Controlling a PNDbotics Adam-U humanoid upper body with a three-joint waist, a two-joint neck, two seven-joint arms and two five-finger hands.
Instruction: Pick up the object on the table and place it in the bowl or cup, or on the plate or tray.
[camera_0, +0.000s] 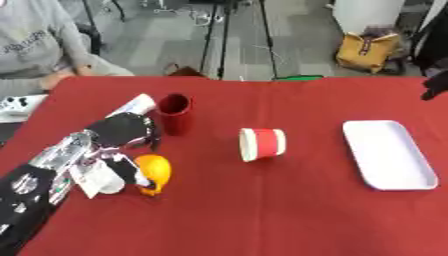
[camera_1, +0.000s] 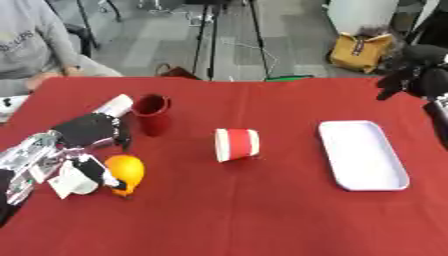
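orange object (camera_0: 155, 172) in left hand (camera_0: 122, 131) | dark red cup (camera_0: 174, 113) just behind

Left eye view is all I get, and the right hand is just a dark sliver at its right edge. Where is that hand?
Observer: The right eye view shows more of the right hand. It is by the far right corner of the red table.
Operator: Is it above the white tray?
Observer: No. It is beyond the white tray's far end and off to the right, apart from it.
Operator: Any of its arm in sight?
Observer: Only a short stretch of the right arm, at the right edge just below the hand.
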